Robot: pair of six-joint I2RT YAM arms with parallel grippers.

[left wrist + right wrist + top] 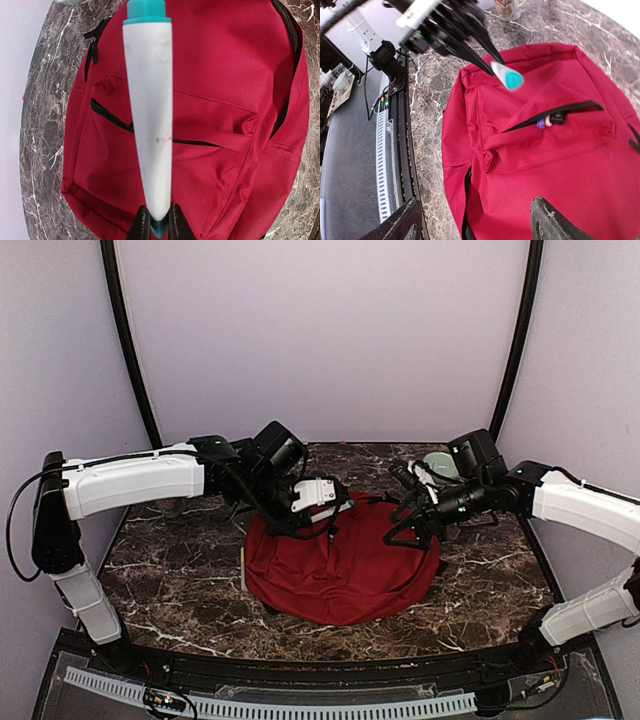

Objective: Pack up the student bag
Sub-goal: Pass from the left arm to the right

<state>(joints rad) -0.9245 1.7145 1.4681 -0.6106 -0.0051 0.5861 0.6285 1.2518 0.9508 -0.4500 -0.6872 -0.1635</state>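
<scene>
1 soft, rounded red fabric student bag (340, 565), centre frame. L gripper (160, 222) clamps 1 smooth white tapered pen (148, 110), teal-tipped, poss. a marker. R gripper (475, 222): fingers apart.

No readable text or labels anywhere.

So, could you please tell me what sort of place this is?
Most likely a robot test cell in a lab: plain pale walls close in a marble-patterned table, the left arm and right arm stand at its near edge, and a slotted cable duct runs along the front.
</scene>
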